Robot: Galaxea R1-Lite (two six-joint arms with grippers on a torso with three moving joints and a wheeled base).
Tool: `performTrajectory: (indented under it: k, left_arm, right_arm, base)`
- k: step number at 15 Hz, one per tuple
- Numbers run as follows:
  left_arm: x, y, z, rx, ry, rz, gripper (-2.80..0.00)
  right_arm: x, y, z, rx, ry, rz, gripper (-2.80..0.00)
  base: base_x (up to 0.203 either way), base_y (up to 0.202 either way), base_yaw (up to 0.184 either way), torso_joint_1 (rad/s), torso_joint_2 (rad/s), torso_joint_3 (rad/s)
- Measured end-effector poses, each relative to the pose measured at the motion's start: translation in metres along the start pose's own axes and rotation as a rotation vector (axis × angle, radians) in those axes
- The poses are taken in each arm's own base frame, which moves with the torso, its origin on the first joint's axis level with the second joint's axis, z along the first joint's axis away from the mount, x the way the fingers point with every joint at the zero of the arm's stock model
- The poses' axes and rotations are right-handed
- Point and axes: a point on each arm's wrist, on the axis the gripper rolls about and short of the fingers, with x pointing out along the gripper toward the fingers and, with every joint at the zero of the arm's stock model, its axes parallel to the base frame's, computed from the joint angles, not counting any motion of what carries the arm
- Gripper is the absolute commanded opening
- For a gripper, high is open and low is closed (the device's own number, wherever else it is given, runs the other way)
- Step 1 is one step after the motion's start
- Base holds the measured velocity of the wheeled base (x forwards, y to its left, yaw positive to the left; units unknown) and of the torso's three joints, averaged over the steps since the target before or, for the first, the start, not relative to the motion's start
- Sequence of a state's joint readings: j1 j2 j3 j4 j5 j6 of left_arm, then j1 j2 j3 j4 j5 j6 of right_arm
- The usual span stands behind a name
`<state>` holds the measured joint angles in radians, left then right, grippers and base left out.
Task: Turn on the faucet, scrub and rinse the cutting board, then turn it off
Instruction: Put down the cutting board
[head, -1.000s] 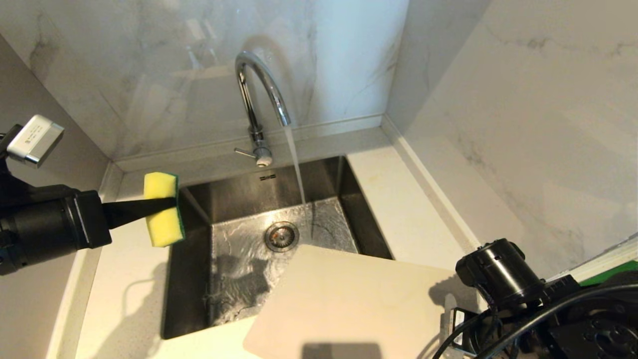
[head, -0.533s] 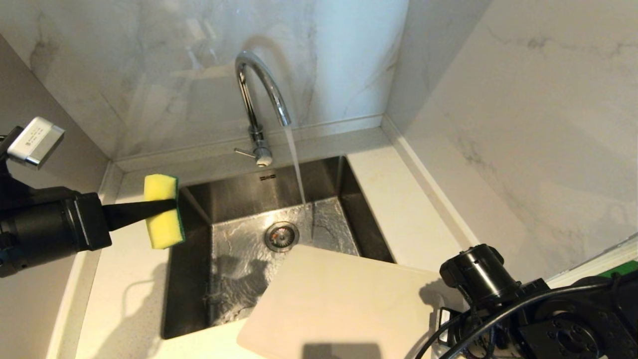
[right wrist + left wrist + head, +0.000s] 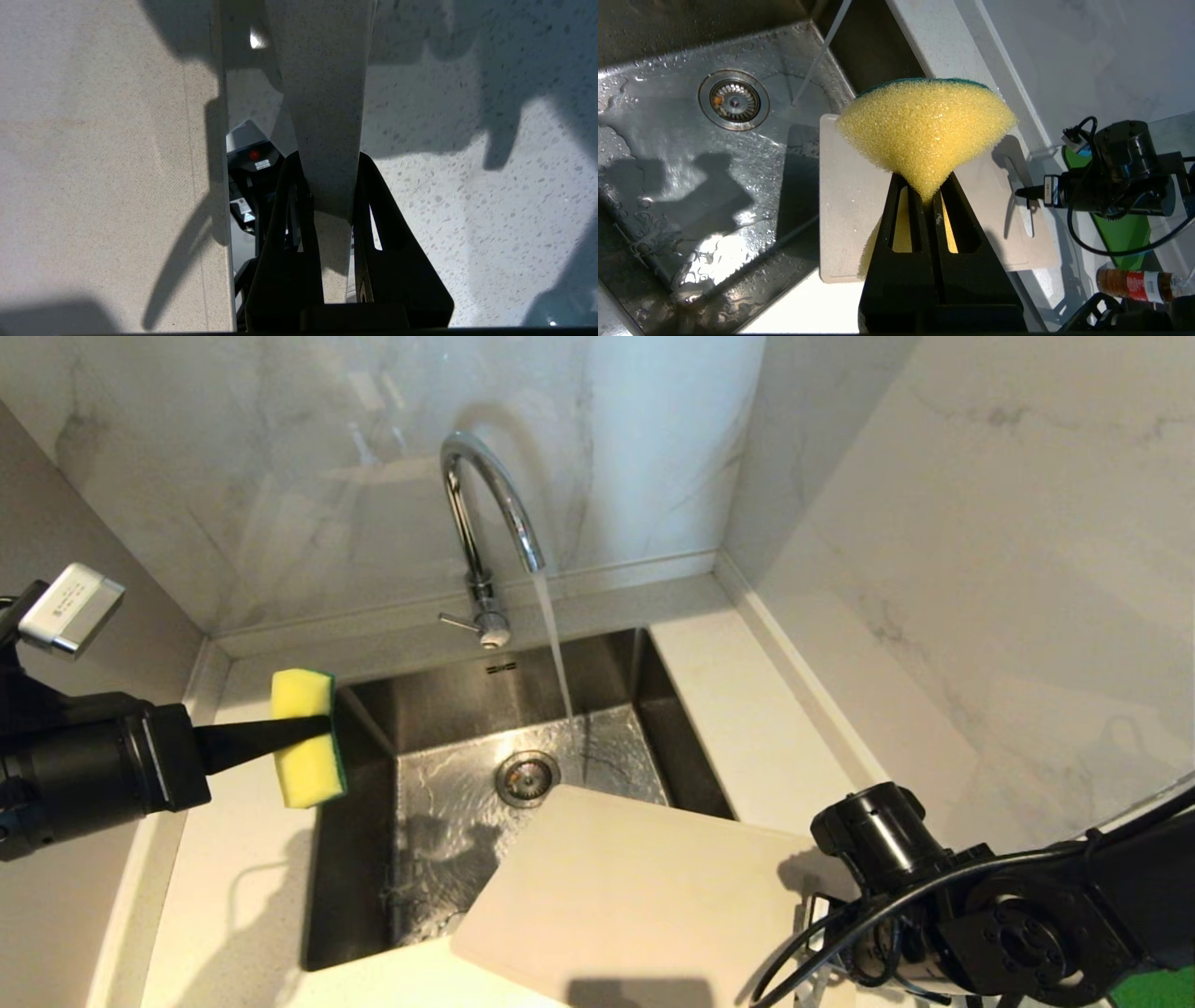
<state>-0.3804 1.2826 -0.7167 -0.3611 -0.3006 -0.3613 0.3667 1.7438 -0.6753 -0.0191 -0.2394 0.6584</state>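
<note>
Water runs in a thin stream from the faucet (image 3: pixel 485 513), a tall chrome gooseneck with a small side lever at its base, into the brushed steel sink (image 3: pixel 439 840), whose wet floor glistens around the round drain (image 3: pixel 527 777). The cutting board (image 3: pixel 635 896) — thin, matte off-white plastic with rounded corners — lies partly on the pale speckled counter (image 3: pixel 756 728) at the sink's right and partly out over the near right corner of the basin, its far corner short of the stream. The right pincer (image 3: pixel 329 196) is closed on the strip of board outside the slanted slot handle, so that end is held, and the board's long axis runs from that grip leftward toward the basin. The left pincer (image 3: pixel 313 730) hovers over the sink's left rim, well apart from the board, clamped hard on a yellow sponge (image 3: pixel 302 737) with a green scouring back; the soft foam bulges out on both sides of the fingers. Judging by this, what the next step turns on is the gap across the basin: the board lies to the right of and nearer than the sponge, so either the board must come further under the water or the sponge must cross to it. The right arm already has the board; the left is the scrubber.
</note>
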Motion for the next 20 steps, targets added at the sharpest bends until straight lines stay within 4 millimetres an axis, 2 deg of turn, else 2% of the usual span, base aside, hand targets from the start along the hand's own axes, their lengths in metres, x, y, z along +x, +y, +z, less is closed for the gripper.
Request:
performTrajectory:
  k: [8,9,12,20]
  left_arm:
    - [-0.002,0.003,-0.009,-0.008,0.024,0.01,-2.8]
    - [-0.002,0.003,-0.009,-0.008,0.023,0.009,-2.8]
    - [-0.002,0.003,-0.01,-0.008,0.025,0.01,-2.8]
    - [-0.002,0.003,-0.009,-0.007,0.023,0.008,-2.8]
  right_arm:
    - [0.016,-0.001,0.021,0.048,-0.03,-0.016,-2.8]
    - [0.017,0.0,0.022,0.046,-0.034,-0.015,0.0]
    - [0.014,0.002,0.027,0.037,-0.051,-0.004,0.0]
    - [-0.013,0.0,0.034,0.004,-0.124,0.039,0.0]
  base:
    - [0.0,0.0,0.0,0.0,0.0,0.0]
    - [0.0,0.0,0.0,0.0,0.0,0.0]
    - [0.0,0.0,0.0,0.0,0.0,0.0]
    - [0.0,0.0,0.0,0.0,0.0,0.0]
